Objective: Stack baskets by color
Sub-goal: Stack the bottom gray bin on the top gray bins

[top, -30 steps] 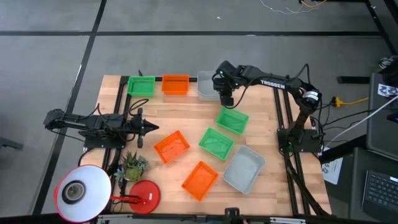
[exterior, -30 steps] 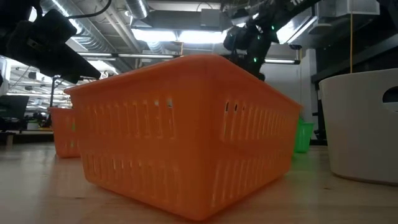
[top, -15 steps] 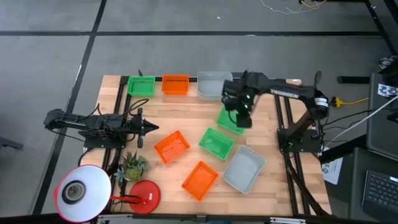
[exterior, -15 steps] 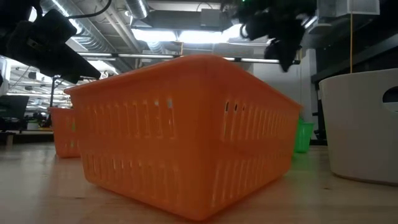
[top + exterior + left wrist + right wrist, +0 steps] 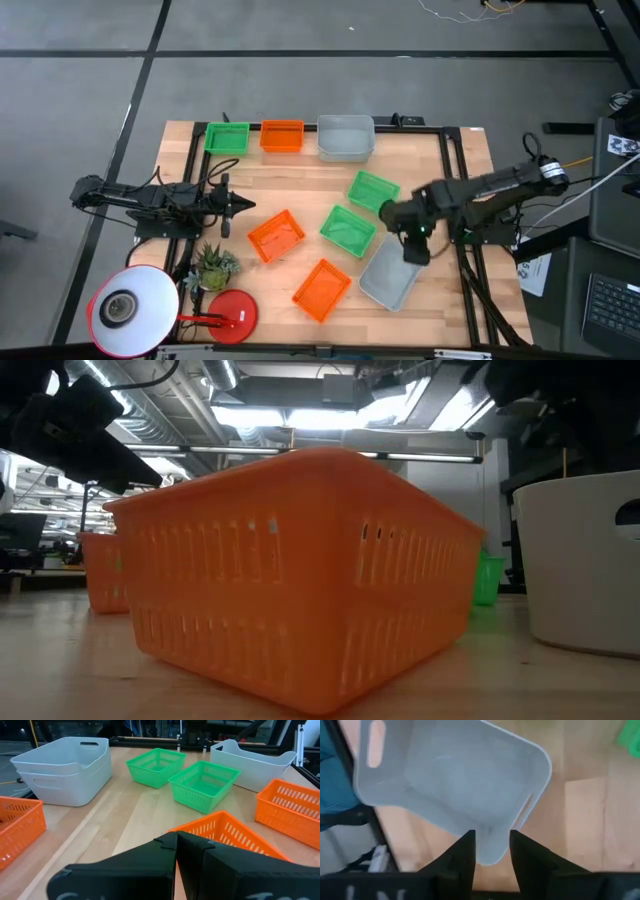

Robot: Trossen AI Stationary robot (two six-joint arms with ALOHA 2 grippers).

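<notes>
I have brought the right tool [image 5: 414,246] away from the far edge of the surface [image 5: 300,185], where a second ago it hung over the grey baskets in the back row. Half a second ago it was passing over the nearest green basket, and now it hangs above the loose grey basket [image 5: 391,272] at the near right. In the right wrist view the fingers [image 5: 465,855] stand apart, with the rim of this grey basket [image 5: 455,785] showing in the gap between them, and they carry nothing. I judge that the pick of this basket is the step now in hand.

The left tool [image 5: 236,205] has not moved: it waits at the left side of the surface, fingers pressed together and holding nothing.

The back row holds a green basket [image 5: 227,137], an orange basket [image 5: 282,135] and the grey stack [image 5: 346,137], which in the left wrist view looks like two trays nested [image 5: 65,767]. Two green baskets [image 5: 373,192] [image 5: 348,229] and two orange ones [image 5: 276,236] [image 5: 322,288] lie loose in the middle.

So grey seems to be nearly finished, and green and orange are not yet started. The rim is thin, so I must lower straight onto it before I close.
</notes>
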